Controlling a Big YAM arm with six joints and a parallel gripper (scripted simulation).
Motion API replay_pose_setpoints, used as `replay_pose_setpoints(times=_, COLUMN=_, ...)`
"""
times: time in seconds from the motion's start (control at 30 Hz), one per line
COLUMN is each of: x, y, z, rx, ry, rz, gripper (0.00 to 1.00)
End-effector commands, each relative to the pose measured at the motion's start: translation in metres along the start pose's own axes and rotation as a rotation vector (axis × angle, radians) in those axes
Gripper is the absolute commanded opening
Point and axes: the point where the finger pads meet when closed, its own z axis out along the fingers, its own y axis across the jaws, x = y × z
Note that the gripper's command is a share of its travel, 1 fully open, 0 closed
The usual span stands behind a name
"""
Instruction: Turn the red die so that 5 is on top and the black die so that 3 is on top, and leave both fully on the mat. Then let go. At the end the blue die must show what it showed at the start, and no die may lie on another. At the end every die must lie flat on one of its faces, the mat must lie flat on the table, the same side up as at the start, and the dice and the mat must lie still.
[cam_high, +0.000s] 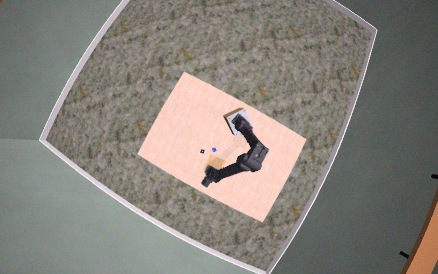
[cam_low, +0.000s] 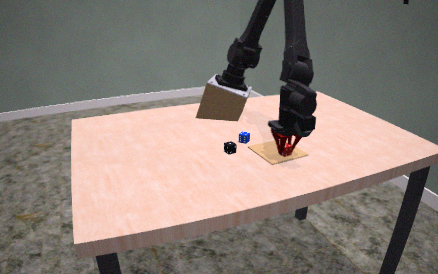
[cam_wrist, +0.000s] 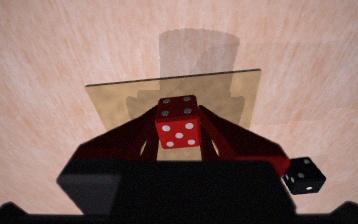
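My gripper (cam_wrist: 179, 111) is shut on the red die (cam_wrist: 178, 121), with its red fingers on both sides of it. The die's face toward the wrist camera shows 5 and the face beyond it shows 4. In the side view the gripper (cam_low: 286, 148) reaches down onto the tan mat (cam_low: 276, 151), and I cannot tell whether the die touches it. The mat (cam_wrist: 175, 95) lies flat under the die in the wrist view. The black die (cam_low: 230, 147) sits on the table left of the mat, off it, and also shows in the wrist view (cam_wrist: 303, 175). The blue die (cam_low: 244, 137) stands on the table behind the black die.
The arm's box-shaped base (cam_low: 222, 101) hangs above the table behind the dice. From above, the arm (cam_high: 240, 162) covers part of the mat, with the black die (cam_high: 202, 150) and blue die (cam_high: 214, 149) to its left. The table's front edge is near the mat.
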Motion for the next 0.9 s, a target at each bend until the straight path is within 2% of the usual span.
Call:
replay_pose_setpoints(times=0.0, x=-0.009, y=0.004, z=-0.005, rx=0.003, ry=-0.031, rz=-0.023, gripper=0.25)
replay_pose_setpoints(times=0.5, x=-0.009, y=0.004, z=-0.004, rx=0.003, ry=-0.03, rz=-0.023, gripper=0.25)
replay_pose_setpoints(times=0.87, x=-0.003, y=0.004, z=0.006, rx=0.002, ry=-0.009, rz=-0.016, gripper=0.25)
